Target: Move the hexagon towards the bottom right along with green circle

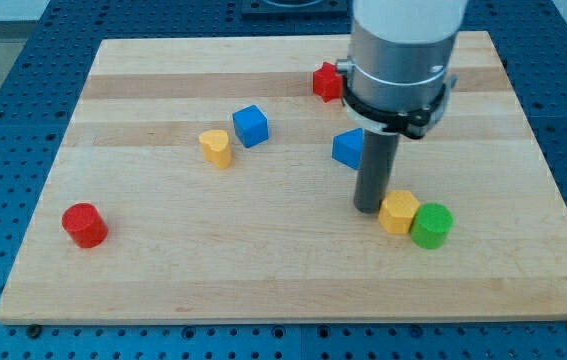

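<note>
Where the wooden board reaches the lower right of the frame, the yellow hexagon is found, and the green circle is pressed right against its right side. The two blocks are touching. The dark rod is set down just to the left of the hexagon, and my tip is seen right beside the yellow block, close enough that they seem to touch, though this cannot be told for sure. No fingers are carried by the arm, so nothing is gripped and nothing is opened or shut; only the plain rod is used.

Just above the tip, partly hidden behind the rod, a blue block is seen. Higher up, near the top edge, a red block is placed, its shape hard to make out. Toward the middle left, a blue cube and a yellow block are set near each other. Far off at the lower left, a red cylinder is left alone.
</note>
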Robot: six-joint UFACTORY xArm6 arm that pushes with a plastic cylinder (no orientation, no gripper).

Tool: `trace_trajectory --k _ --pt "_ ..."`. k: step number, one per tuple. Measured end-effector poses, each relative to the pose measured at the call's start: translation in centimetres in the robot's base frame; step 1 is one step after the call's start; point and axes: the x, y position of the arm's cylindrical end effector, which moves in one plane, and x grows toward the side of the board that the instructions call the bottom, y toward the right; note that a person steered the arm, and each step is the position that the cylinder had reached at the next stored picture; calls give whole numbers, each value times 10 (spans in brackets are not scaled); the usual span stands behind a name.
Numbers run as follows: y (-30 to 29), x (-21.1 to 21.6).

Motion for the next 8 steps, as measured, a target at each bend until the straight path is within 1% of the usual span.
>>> trace_trajectory --k 2,4,5,6,7,8 --pt "40 10" --pt "63 11" --pt "62 9" --pt "42 4" --pt "35 12" --pt "50 12"
